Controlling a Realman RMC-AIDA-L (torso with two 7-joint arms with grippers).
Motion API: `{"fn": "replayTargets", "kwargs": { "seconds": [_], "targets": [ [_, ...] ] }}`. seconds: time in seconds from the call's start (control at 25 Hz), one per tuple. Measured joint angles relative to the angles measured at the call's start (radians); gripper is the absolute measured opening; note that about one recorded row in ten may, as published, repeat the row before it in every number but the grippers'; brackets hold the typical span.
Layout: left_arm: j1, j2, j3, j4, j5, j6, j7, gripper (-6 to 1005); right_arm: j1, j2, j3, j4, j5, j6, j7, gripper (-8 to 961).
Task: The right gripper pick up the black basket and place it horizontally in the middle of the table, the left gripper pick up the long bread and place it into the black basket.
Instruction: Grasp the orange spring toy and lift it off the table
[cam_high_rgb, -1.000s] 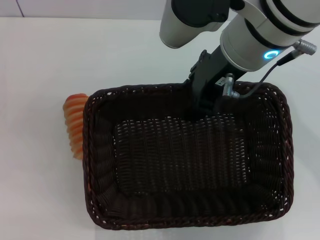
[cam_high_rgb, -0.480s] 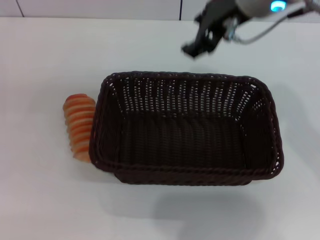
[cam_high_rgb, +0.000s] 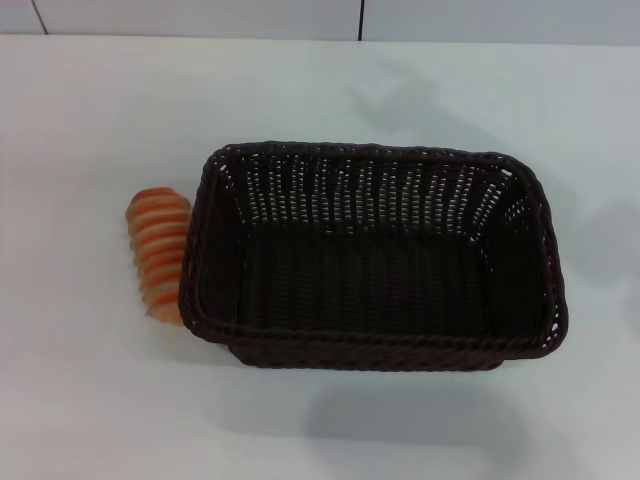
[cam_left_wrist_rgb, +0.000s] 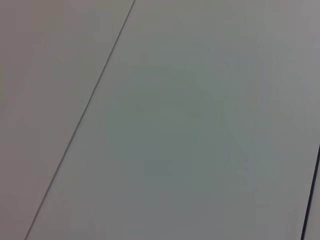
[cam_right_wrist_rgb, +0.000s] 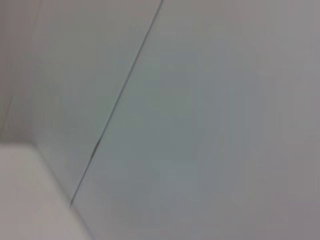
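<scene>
Neither claw shows in any view, so their state cannot be told. The basket sits lengthwise mid-surface. The bread lies touching its left wall: probably light and soft, best pinched gently across its middle.

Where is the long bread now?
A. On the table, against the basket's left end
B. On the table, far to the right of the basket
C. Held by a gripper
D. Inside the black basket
A: in the head view the long bread lies on the table, against the left end of the black basket; no gripper shows.
</scene>
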Motion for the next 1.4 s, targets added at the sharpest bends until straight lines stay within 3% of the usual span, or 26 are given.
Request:
{"fn": "replayTargets", "kwargs": {
  "seconds": [0.16,0.36,0.48,0.52,0.56,0.72,0.8,0.84,0.88,1.04,1.16,1.4],
  "targets": [
    [0.012,0.0,0.012,-0.002,0.0,-0.002,-0.03,856,-0.168,0.0,-0.052,0.074,0.179,-0.375,-0.154,621],
    [0.013,0.0,0.034,-0.005,0.01,-0.01,-0.057,856,-0.345,0.001,-0.24,0.203,0.279,-0.902,-0.339,621],
    [0.018,0.0,0.042,-0.032,0.05,-0.01,-0.074,856,-0.412,-0.002,-0.363,0.291,0.274,-1.206,-0.361,621],
    [0.02,0.0,0.042,-0.041,0.065,-0.011,-0.08,856,-0.44,-0.002,-0.42,0.349,0.269,-1.368,-0.361,621],
    [0.022,0.001,0.043,-0.05,0.08,-0.012,-0.084,856,-0.44,-0.002,-0.42,0.349,0.269,-1.368,-0.361,621],
    [0.025,0.0,0.058,-0.062,0.104,-0.01,-0.097,856,-0.48,0.004,-0.498,0.481,0.271,-1.686,-0.338,622],
    [0.03,0.0,0.067,-0.063,0.106,-0.008,-0.11,856,-0.5,0.007,-0.523,0.556,0.278,-1.861,-0.297,622],
    [0.035,0.0,0.074,-0.065,0.107,-0.006,-0.121,856,-0.515,0.009,-0.54,0.624,0.299,-2.01,-0.263,622],
    [0.035,0.0,0.074,-0.065,0.107,-0.006,-0.121,856,-0.515,0.009,-0.54,0.624,0.299,-2.01,-0.263,622],
    [0.048,0.0,0.08,-0.083,0.129,-0.005,-0.135,856,-0.522,0.01,-0.57,0.761,0.428,-2.274,-0.249,622],
    [0.054,0.001,0.096,-0.096,0.136,-0.007,-0.143,856,-0.513,0.01,-0.58,0.842,0.534,-2.39,-0.255,622],
    [0.079,0.014,0.175,-0.175,0.137,-0.08,-0.145,856,-0.484,0.004,-0.57,0.983,0.725,-2.468,-0.243,621]
  ]
}}
